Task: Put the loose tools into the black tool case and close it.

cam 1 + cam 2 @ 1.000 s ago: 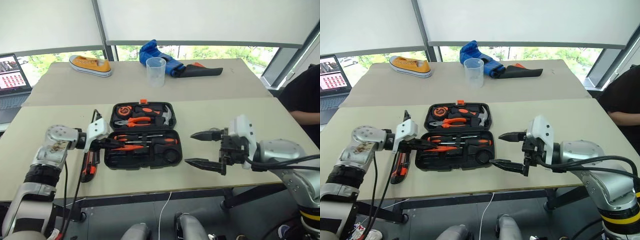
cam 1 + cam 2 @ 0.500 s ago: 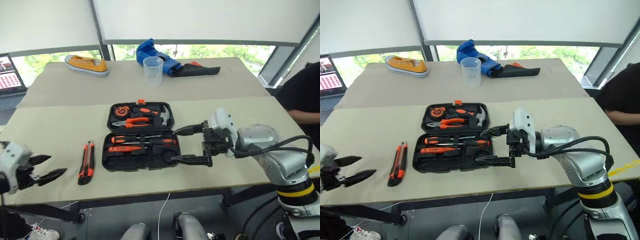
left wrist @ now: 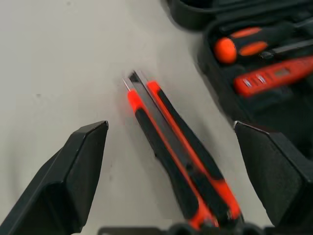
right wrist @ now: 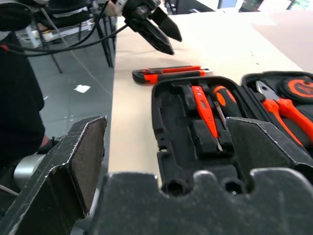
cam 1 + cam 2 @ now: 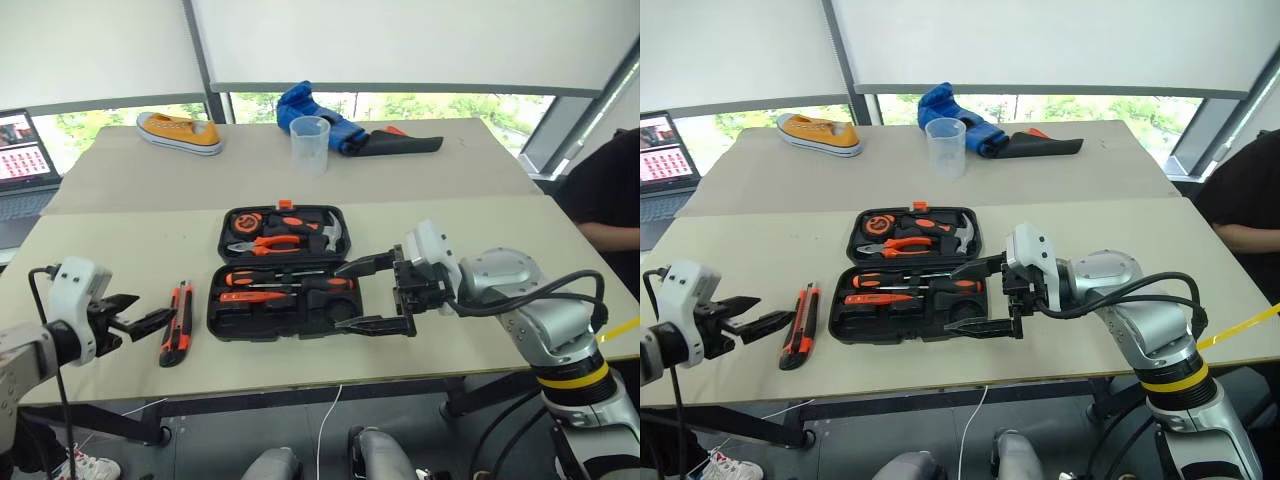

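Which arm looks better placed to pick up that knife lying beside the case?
The left. Its open gripper is right beside the knife, pointing at it. The right gripper, also open, is at the case's far side.

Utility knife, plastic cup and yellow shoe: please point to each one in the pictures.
utility knife (image 5: 176, 323), left eye view, middle of its body
plastic cup (image 5: 310, 145), left eye view, its side wall
yellow shoe (image 5: 180, 131), left eye view, its upper side
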Controlling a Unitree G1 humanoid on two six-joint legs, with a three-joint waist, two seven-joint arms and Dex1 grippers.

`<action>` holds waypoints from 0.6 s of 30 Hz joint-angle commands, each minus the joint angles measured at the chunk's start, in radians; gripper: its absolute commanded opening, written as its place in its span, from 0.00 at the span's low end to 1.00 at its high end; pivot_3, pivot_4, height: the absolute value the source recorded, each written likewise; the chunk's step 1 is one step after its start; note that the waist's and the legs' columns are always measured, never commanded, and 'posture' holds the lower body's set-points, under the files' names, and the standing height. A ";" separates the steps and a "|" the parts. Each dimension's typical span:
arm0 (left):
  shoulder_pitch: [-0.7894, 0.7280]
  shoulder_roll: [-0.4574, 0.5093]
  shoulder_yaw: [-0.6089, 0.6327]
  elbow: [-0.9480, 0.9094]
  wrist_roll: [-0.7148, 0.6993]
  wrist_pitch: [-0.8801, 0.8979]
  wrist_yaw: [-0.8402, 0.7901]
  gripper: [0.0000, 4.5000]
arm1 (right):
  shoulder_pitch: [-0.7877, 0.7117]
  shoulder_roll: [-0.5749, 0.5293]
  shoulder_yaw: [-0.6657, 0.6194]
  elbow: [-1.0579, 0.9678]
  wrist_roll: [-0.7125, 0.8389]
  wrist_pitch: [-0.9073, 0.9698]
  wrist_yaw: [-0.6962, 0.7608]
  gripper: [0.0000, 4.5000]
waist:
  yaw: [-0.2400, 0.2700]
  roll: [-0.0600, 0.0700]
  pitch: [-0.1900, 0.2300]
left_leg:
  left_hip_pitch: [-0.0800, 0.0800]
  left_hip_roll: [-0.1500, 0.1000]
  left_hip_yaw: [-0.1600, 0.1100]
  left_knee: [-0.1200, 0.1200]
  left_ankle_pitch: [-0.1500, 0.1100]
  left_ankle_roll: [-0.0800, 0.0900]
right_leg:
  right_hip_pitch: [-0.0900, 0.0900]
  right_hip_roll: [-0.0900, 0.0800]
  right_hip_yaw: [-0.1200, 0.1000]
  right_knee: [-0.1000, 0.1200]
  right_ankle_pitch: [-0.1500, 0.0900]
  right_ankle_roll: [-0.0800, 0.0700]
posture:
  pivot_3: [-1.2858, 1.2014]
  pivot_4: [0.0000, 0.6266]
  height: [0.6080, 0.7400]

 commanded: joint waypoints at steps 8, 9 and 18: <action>-0.107 -0.051 -0.113 0.063 0.028 0.211 0.158 0.98 | 0.024 -0.009 -0.057 -0.067 0.019 0.006 -0.046 1.00 | -0.009 0.000 0.000 | 0.000 0.000 0.000 0.000 0.000 -0.001 | 0.000 0.000 0.000 0.000 0.000 0.000 | 0.52 0.24 0.88; -0.101 -0.047 -0.123 0.067 0.031 0.218 0.162 0.98 | 0.027 -0.011 -0.060 -0.071 0.020 0.007 -0.049 1.00 | -0.009 0.000 0.000 | 0.000 0.000 0.000 0.000 0.000 -0.001 | 0.000 0.000 0.000 0.000 0.000 -0.001 | 0.52 0.24 0.88; -0.067 -0.022 -0.129 0.136 0.070 0.245 0.195 0.35 | 0.047 -0.024 -0.071 -0.108 0.028 0.009 -0.061 1.00 | -0.010 0.001 0.000 | 0.008 0.000 0.000 -0.002 -0.002 -0.004 | 0.007 0.000 0.001 -0.001 -0.001 0.000 | 0.52 0.24 0.88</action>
